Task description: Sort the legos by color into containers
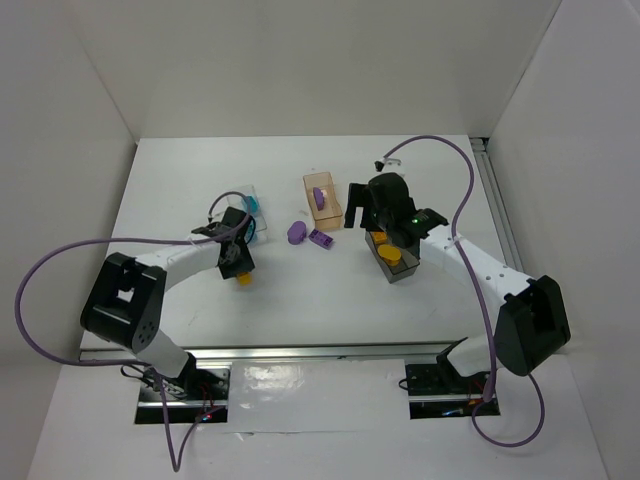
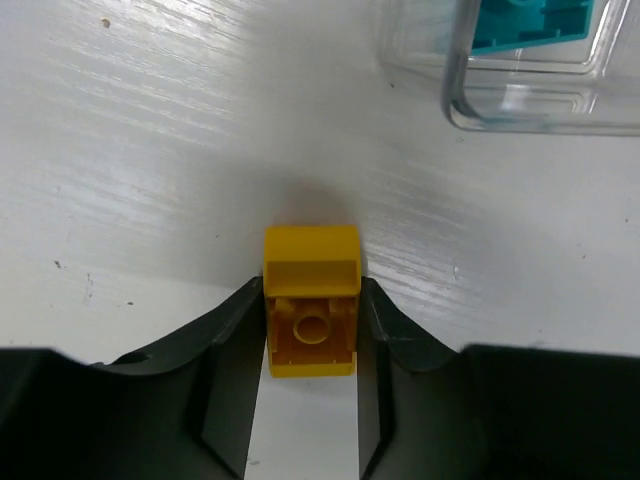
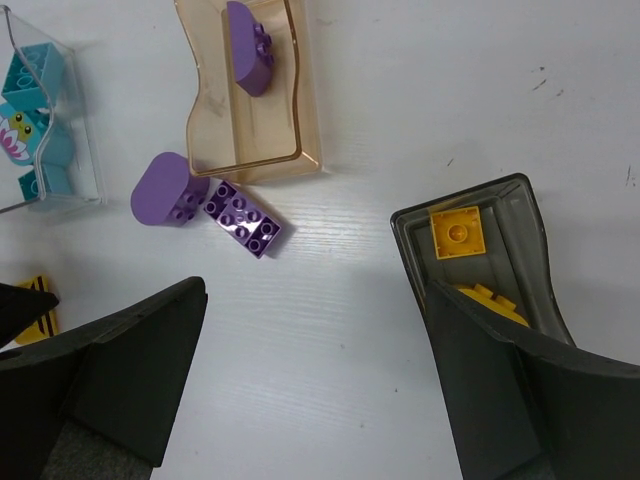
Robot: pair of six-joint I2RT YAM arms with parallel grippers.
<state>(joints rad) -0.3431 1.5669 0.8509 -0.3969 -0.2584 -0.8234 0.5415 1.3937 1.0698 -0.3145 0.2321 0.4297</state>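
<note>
Looking at the left wrist view, the left hand (image 2: 311, 300) has its two dark matte fingers closed in on a yellow brick (image 2: 311, 262), one pressed against each side. The brick is glossy plastic, lying tipped over on the bench (image 2: 150, 150), so its hollow underside with the round tube faces the camera.

From the top, that brick sits at about 6 o'clock from the clear bin (image 2: 500, 115), close by but not touching. The bin is a colourless, rounded-corner box with teal bricks (image 2: 530, 25) inside.

The right hand (image 3: 315, 300) is spread wide and holds nothing. It hangs over bare white bench between two bins. The translucent orange-tan bin (image 3: 300, 155) holds one rounded purple brick (image 3: 250, 50). At roughly 4 o'clock from it, seen from the top, the smoky dark grey bin (image 3: 525, 215) has yellow pieces (image 3: 458, 232) in it.

Two loose purple legos lie on the bench at about 7 o'clock from the tan bin. One is a half-round studded piece (image 3: 165, 190), right beside a flat rectangular studded brick (image 3: 243, 215). The two look like they're touching.
</note>
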